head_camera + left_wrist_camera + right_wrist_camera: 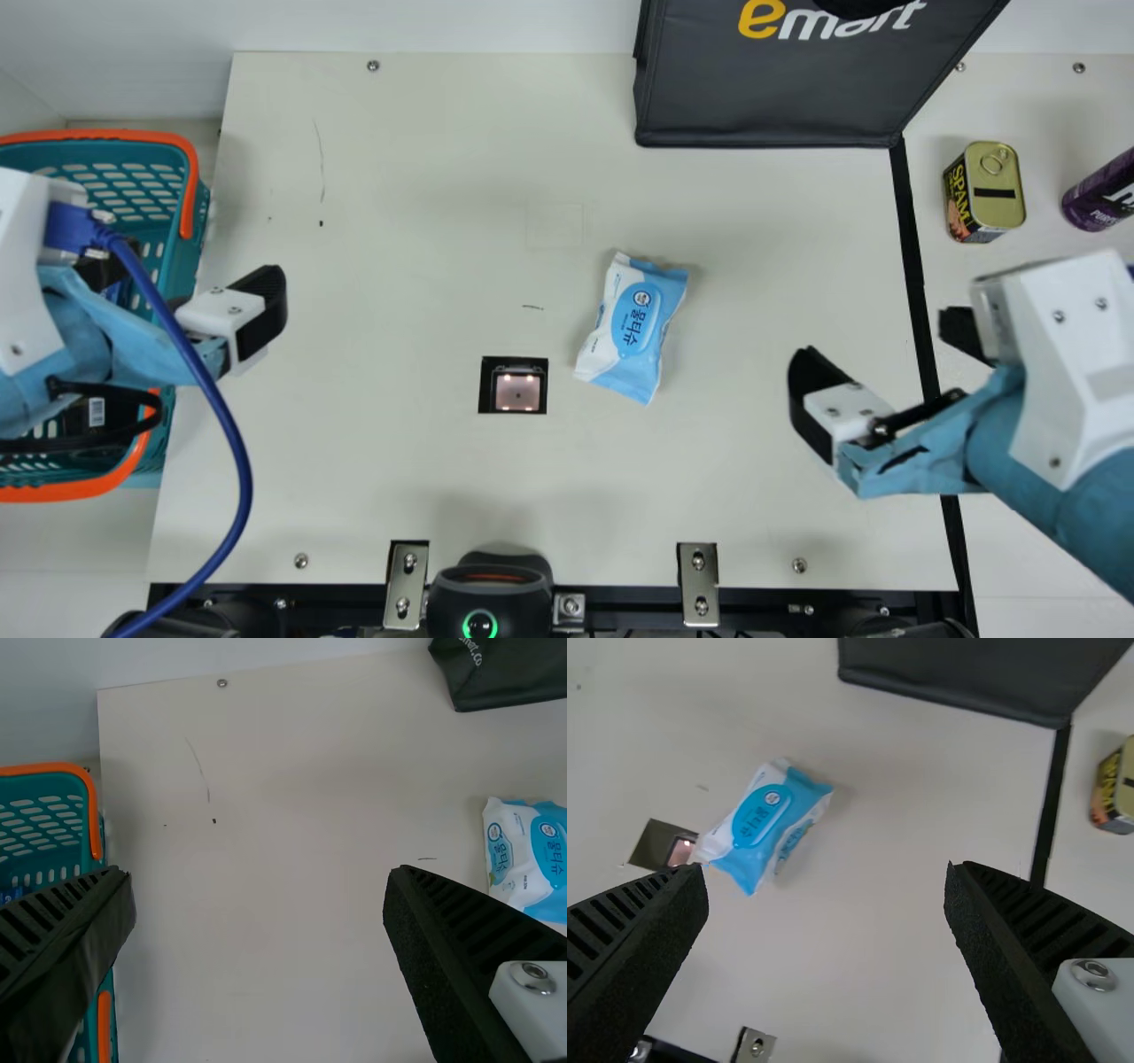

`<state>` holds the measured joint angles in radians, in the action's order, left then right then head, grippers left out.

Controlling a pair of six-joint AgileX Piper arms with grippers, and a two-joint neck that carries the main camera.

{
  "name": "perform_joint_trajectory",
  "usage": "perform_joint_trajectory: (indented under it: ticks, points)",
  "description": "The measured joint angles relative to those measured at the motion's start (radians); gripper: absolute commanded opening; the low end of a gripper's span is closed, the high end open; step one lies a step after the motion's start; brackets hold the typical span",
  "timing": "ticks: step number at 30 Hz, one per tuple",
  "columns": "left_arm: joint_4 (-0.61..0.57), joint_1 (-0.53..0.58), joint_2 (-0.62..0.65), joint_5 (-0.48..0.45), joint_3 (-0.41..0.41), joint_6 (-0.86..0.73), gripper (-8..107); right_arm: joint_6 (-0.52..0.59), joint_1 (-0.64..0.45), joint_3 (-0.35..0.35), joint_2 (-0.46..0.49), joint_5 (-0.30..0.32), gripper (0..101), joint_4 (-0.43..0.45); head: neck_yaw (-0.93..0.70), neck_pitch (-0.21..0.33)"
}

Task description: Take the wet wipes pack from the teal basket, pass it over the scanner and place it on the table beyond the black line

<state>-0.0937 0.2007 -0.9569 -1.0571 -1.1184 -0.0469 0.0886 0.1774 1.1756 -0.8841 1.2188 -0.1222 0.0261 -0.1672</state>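
Main view: the wipes pack (633, 328) lies on the worktop (399, 177), label side up and set at a slant. It is just beside the scanner (518, 392), apart from it, on the scanner's side of the black line (912, 257). My left tool (199, 288) is at the teal basket (197, 239), its two fingers wide apart with nothing between them. My right tool (886, 354) is near the black line; its fingers are also wide apart and hold nothing. In the main view, one finger appears on each side of that line.

Both wrist views confirm the spread of each pair of fingers. Neither tool touches the pack.

Other items: the bag (771, 89) is at the far edge of the worktop, meeting the line. Beyond the line are a square can (983, 190) and a purple can (1103, 195). A black device (492, 589) with a lit green ring is at the near edge.
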Motion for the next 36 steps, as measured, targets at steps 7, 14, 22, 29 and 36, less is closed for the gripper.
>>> perform_joint_trajectory:
  ticks: [7,14,22,29,36]
  points:
    - [0.0,0.0,0.0,0.0,0.0,0.0,90,-0.012,0.015,-0.009,-0.127,-0.041,95,-0.071,0.0,0.0]
    - [0.0,0.0,0.0,0.0,0.0,0.0,90,-0.089,0.08,-0.005,-0.264,-0.088,95,-0.054,0.0,0.0]
    - [0.0,0.0,0.0,0.0,0.0,0.0,90,-0.253,0.195,0.026,-0.417,-0.151,95,0.023,0.0,0.0]
    - [0.0,0.0,0.0,0.0,0.0,0.0,90,-0.393,0.294,0.068,-0.54,-0.174,95,0.088,0.0,0.0]
    - [0.0,0.0,0.0,0.0,0.0,0.0,90,-0.547,0.38,0.12,-0.661,-0.175,95,0.173,0.0,0.0]
